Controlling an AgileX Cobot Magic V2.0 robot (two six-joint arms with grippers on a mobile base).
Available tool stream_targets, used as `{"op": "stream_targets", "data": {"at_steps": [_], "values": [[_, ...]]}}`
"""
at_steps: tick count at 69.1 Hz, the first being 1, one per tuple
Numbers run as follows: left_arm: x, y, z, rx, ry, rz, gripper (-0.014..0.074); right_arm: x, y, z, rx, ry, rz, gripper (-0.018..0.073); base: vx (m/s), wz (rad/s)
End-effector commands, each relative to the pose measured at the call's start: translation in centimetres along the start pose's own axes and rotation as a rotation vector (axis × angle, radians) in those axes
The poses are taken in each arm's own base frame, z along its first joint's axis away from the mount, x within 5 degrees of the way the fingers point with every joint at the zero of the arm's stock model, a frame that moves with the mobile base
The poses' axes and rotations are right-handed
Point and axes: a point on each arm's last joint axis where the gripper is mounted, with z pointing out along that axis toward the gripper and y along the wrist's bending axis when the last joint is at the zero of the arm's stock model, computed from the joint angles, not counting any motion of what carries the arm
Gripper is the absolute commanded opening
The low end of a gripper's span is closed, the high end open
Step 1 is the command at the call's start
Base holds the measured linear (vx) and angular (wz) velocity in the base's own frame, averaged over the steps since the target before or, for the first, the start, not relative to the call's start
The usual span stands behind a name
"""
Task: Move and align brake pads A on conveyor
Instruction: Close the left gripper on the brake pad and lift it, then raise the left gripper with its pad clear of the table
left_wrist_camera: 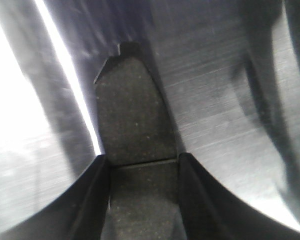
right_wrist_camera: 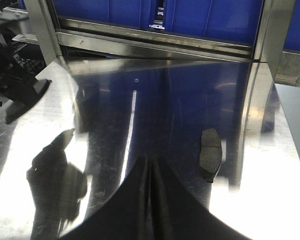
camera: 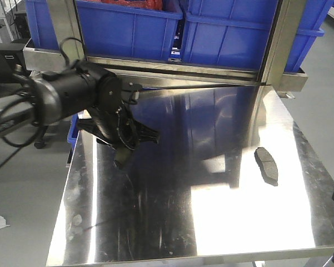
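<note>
Pad (left_wrist_camera: 132, 115) clamped in left tool (left_wrist_camera: 142, 161) — above table (camera: 211, 211).

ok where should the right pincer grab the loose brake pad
Across its narrow width at mid-length, from straight above: the brake pad lies flat on the steel table, both long edges free. The right pincer is shut, so open it first.

Factory or workshop: blue plastic storage bins (camera: 128, 25) in steel racking (camera: 275, 44) along top, polished steel worktable (camera: 183, 183) centre, bare grey floor (camera: 22, 189) left.

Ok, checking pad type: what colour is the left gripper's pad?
The brake pad is dark speckled grey; left wrist view.
</note>
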Motion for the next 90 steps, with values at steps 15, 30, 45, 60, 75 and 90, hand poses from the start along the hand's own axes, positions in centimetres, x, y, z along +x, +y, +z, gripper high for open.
{"op": "stream_targets", "data": {"at_steps": [15, 30, 45, 60, 75, 90], "values": [[3.1, 0.3, -11.9, 0.063, -0.366, 0.09, 0.0177, -1.5, 0.2, -0.2, -0.017, -0.094, -0.016, -0.0008, 0.0, 0.0], [8.6, 2.8, -15.9, 0.103, -0.495, 0.09, 0.0177, -1.5, 0.2, -0.2, -0.017, -0.094, -0.016, -0.0008, 0.0, 0.0], [14.8, 5.3, -19.8, 0.171, -0.68, 0.082, 0.0177, -1.5, 0.2, -0.2, -0.017, -0.094, -0.016, -0.0008, 0.0, 0.0], [19.5, 7.2, -21.7, 0.196, -0.766, 0.062, 0.0177, -1.5, 0.2, -0.2, -0.017, -0.094, -0.016, -0.0008, 0.0, 0.0], [22.8, 8.5, -22.9, 0.216, -0.861, 0.056, 0.0177, -1.5, 0.2, -0.2, -0.017, -0.094, -0.016, -0.0008, 0.0, 0.0], [23.8, 9.0, -23.7, 0.228, -0.901, 0.049, 0.0177, -1.5, 0.2, -0.2, -0.017, -0.094, -0.016, -0.0008, 0.0, 0.0]]}}
